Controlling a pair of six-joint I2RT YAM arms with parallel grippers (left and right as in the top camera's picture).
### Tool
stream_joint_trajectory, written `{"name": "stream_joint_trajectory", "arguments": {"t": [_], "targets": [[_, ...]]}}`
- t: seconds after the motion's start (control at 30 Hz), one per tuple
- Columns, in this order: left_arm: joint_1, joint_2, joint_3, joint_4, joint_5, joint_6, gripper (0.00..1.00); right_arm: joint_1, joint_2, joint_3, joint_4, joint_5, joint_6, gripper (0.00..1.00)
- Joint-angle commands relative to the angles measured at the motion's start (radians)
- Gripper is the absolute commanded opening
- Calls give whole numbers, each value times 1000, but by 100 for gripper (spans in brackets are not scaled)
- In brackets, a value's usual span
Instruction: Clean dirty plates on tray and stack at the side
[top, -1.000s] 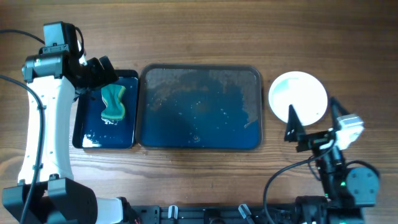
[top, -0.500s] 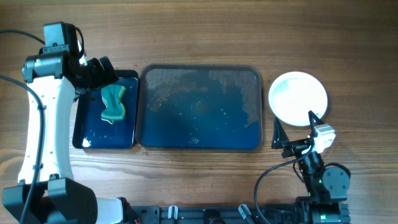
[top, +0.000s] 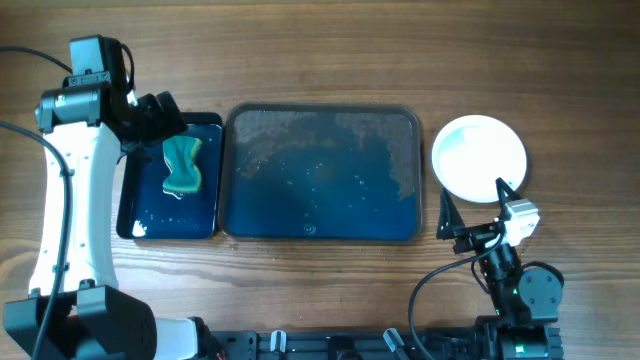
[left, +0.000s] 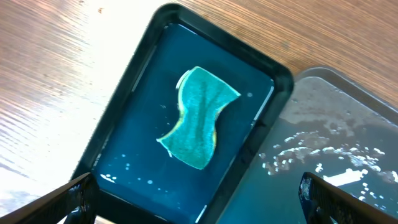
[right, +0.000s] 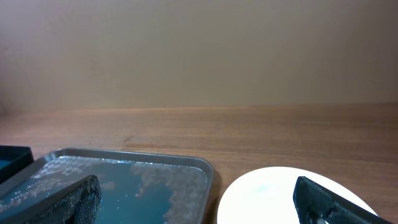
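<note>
A white plate (top: 479, 155) lies on the table right of the large tray (top: 322, 235), which holds foamy blue water and no plates. The plate also shows in the right wrist view (right: 280, 196), and the tray too (right: 149, 160). A teal sponge (top: 183, 165) lies in the small black tray (top: 130, 200) on the left; it shows in the left wrist view (left: 198, 117). My left gripper (top: 163, 115) is open and empty above the small tray's far edge. My right gripper (top: 475, 212) is open and empty, near the plate's front edge.
The small tray (left: 99, 143) and large tray (left: 348, 112) stand side by side, almost touching. Bare wooden table lies around them. The arm bases stand at the front edge.
My right arm came down near the plate, then stayed still over the last half second. The left arm and sponge have not moved.
</note>
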Motion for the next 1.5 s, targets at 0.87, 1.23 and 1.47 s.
{"name": "stream_joint_trajectory", "arguments": {"t": [0.87, 1.23, 1.47], "targets": [[-80, -1416, -1411, 1130, 252, 277, 100, 5, -6, -2, 2, -16, 18, 100], [-80, -1576, -1472, 1058, 252, 273, 100, 5, -6, -2, 2, -16, 18, 100], [-80, -1573, -1472, 1058, 252, 273, 100, 5, -6, -2, 2, -16, 18, 100]]}}
